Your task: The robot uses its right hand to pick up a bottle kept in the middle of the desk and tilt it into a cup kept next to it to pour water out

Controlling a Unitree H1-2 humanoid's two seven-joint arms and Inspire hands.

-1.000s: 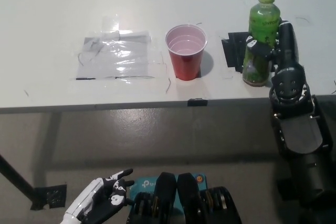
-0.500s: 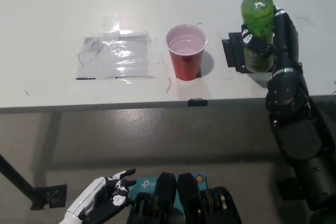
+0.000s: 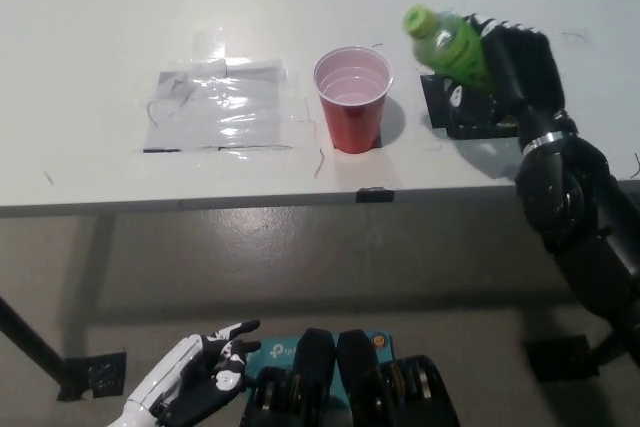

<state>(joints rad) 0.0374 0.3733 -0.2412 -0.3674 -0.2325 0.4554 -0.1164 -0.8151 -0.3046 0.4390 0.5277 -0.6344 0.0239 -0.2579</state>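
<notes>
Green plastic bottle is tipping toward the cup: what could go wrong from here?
1. The green plastic bottle still wears its green cap, so tilting may pour nothing.
2. The cap sits right of the red plastic cup, not over its mouth; liquid could hit the white desk.
3. The black right hand could knock the cup.

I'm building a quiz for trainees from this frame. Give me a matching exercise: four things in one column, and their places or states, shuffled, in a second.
Things:
1. green plastic bottle
2. red plastic cup
3. black right hand
4. white left hand

States:
A. upright on the desk
B. open, low, below the desk edge
C. tilted, cap toward the cup
D. shut on the bottle

Pairs: 1-C, 2-A, 3-D, 4-B
</notes>
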